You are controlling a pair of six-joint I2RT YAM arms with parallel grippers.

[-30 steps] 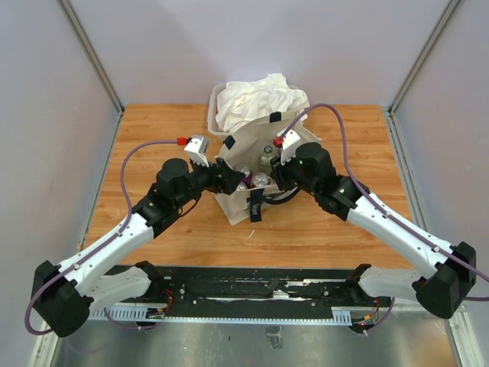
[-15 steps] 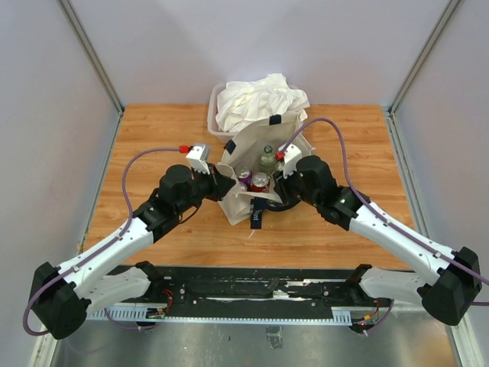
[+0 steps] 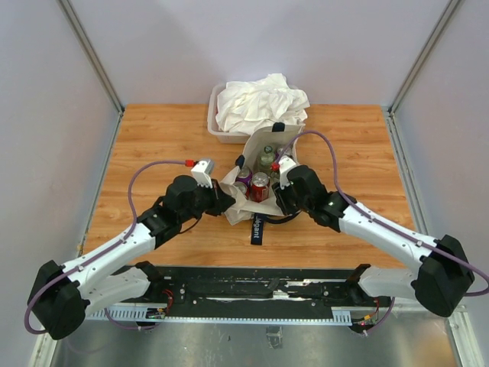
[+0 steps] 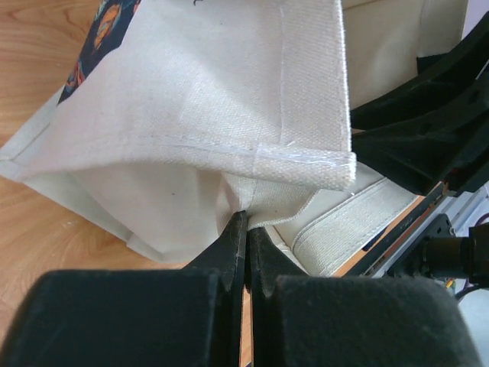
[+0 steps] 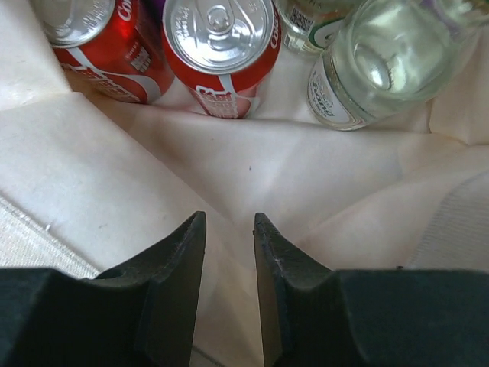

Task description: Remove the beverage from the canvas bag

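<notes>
Left wrist view showed the left gripper (image 4: 246, 220) pinching the canvas bag (image 4: 191, 99) at its edge, while the right gripper (image 5: 229, 226) sat narrowly parted over canvas, its grip unclear.

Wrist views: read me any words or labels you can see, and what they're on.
"Co": white letters on the left red can, the rest cut off.
Unreadable: white lettering at the edge of the middle red can.
Too blurred: the label on the clear bottle.
Nothing readable: dark print on the canvas bag, left wrist view.

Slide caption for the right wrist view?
Open right gripper over the cream canvas bag, facing two red soda cans and a clear glass bottle.
</notes>
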